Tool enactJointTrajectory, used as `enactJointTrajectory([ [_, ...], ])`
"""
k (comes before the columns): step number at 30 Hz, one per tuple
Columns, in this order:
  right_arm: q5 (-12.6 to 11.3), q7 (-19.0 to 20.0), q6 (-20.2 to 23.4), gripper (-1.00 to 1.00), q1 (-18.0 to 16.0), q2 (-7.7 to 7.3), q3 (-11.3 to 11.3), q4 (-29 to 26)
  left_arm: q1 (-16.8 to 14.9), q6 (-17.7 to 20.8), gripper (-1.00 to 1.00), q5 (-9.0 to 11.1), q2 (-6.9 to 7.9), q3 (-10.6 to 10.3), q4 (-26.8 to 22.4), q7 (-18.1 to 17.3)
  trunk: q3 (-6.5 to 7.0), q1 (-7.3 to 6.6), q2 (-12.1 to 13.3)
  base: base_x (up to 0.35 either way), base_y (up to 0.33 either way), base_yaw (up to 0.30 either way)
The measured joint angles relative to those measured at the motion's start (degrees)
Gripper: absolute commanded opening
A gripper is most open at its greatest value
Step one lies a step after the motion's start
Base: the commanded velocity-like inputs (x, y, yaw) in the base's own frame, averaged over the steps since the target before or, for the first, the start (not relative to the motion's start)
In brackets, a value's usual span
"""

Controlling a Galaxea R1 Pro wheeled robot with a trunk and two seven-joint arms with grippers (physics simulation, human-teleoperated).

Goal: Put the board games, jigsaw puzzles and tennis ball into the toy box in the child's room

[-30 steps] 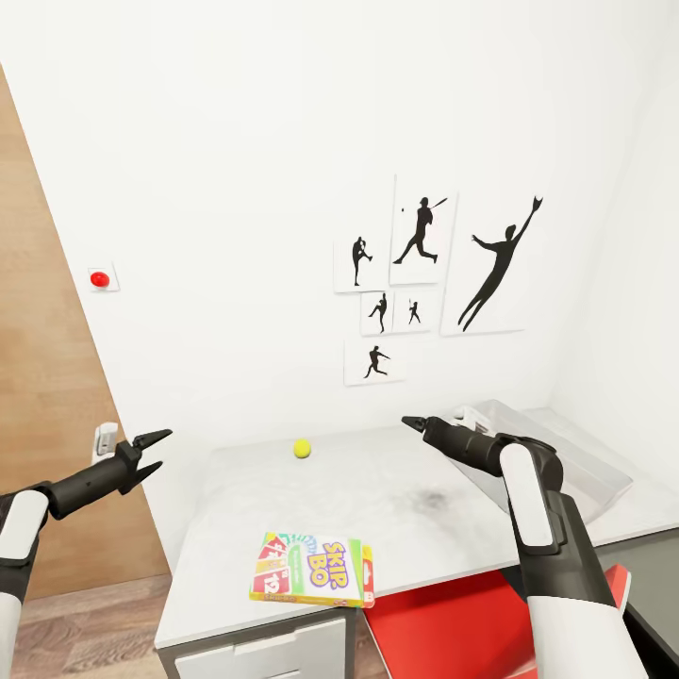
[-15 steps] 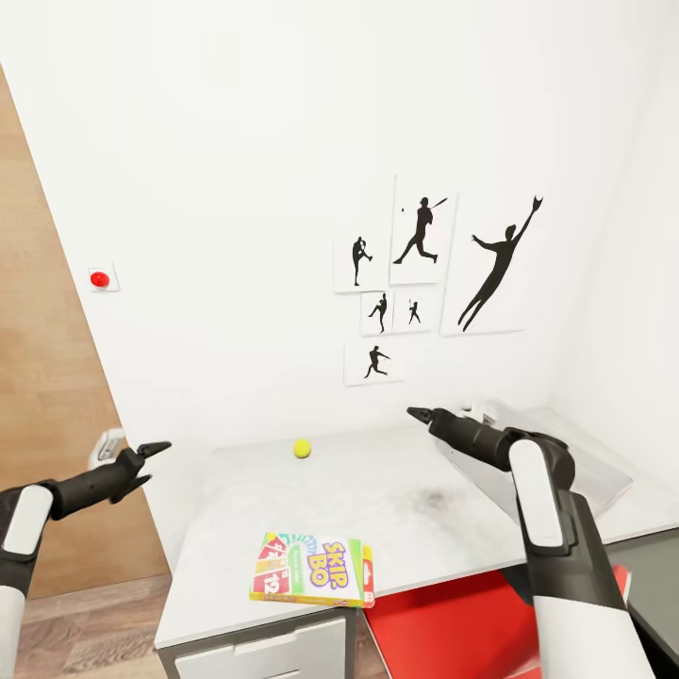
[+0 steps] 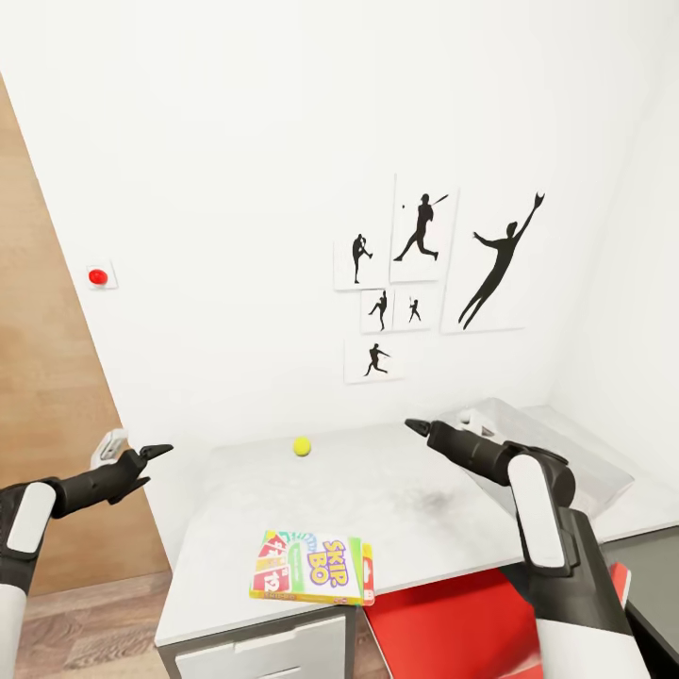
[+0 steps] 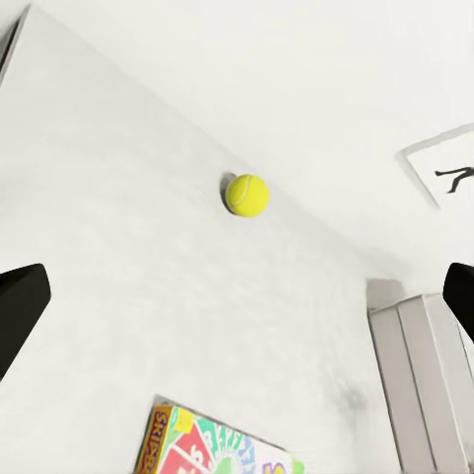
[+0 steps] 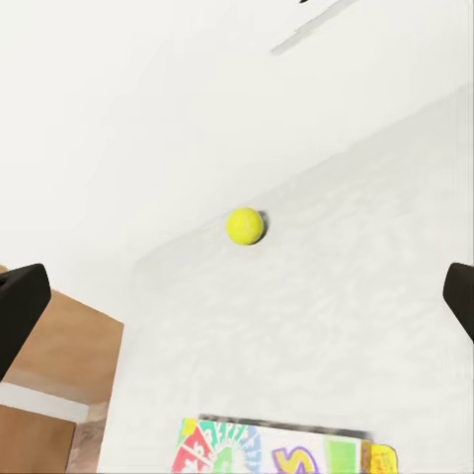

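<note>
The left gripper point(image 3: 149, 455) hangs in the air off the left edge of the white table point(image 3: 396, 500), beside the wooden door point(image 3: 47, 396). Its fingers are spread wide, as the left wrist view shows with one dark fingertip point(image 4: 20, 311) at each side of the picture and nothing between them. Ahead of it and to its right, near the table's far edge by the wall, lies the tennis ball point(image 3: 302, 446), well apart from both grippers. Nearer the robot than the ball, at the table's front edge, the Skip-Bo board game point(image 3: 313, 569) lies flat, below and to the right of the left gripper. The right gripper point(image 3: 415, 426) is held above the table's far right part, its tip pointing toward the ball; its fingers are also wide apart and hold nothing. Just behind and to the right of that gripper stands the clear toy box point(image 3: 556, 457), on the table by the corner. Baseball silhouette pictures point(image 3: 424, 273) hang on the wall above.
</note>
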Motion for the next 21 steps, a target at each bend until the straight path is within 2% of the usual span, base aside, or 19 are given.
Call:
enactJointTrajectory([
  [7, 0.1, 0.0, 0.0, 1.0, 0.4, -0.01, 0.0, -0.2, 0.0, -0.2, 1.0, -0.1, -0.12, -1.9, 0.0, 0.3, -0.01, 0.0, 0.0, 0.0, 0.0, 0.0],
  [14, 0.0, 0.1, 0.1, 1.0, 0.5, -0.06, -0.1, -0.2, 0.0, -0.3, 1.0, -0.1, -0.22, -6.6, 0.0, 0.5, -0.01, 0.0, 0.0, 0.0, 0.0, 0.0],
  [21, -0.2, 1.2, 0.1, 1.0, 0.5, -0.07, -0.1, -0.5, 0.0, -1.3, 1.0, -0.2, -0.23, -8.2, 0.0, 0.5, -0.12, 0.0, 0.0, 0.0, 0.0, -0.114],
])
